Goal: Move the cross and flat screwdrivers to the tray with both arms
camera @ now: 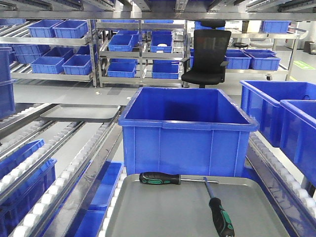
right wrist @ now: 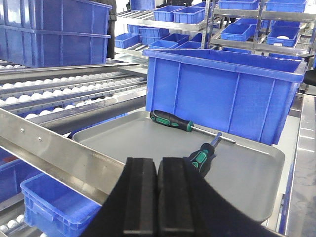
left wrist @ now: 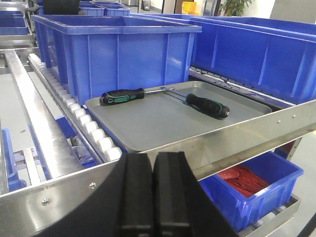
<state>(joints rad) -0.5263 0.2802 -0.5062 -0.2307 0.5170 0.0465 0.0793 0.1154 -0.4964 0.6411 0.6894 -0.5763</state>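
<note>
1. Looking at the front view, you see both screwdrivers already lying in the tray (camera: 163, 217). One screwdriver (camera: 160, 178) lies crosswise along the far rim, just in front of the crate (camera: 187, 131). The second screwdriver (camera: 220, 217) lies lengthwise on the right side, its tip near the shaft of the first. No arm shows in this view, so I judge the transfer is done and only pulling the arms away may remain. A second grey tray (camera: 79, 113) sits well apart on the left rollers.

2. In the left wrist view, the left gripper (left wrist: 153, 197) has its pads pressed together with nothing between them. It hangs on the near side of a steel rail (left wrist: 237, 136), apart from the tray (left wrist: 163, 118). Both tools (left wrist: 123, 96) (left wrist: 207, 105) rest inside it.

3. In the right wrist view, the right gripper (right wrist: 157, 197) is also closed flat and carries nothing. The nearer screwdriver (right wrist: 200, 158) sits just beyond its pads; the other one (right wrist: 170, 120) lies by the crate.

4. You cannot tell which tip is cross and which is flat; they are too small. The near edge of the tray is cut off in the front view.
</note>
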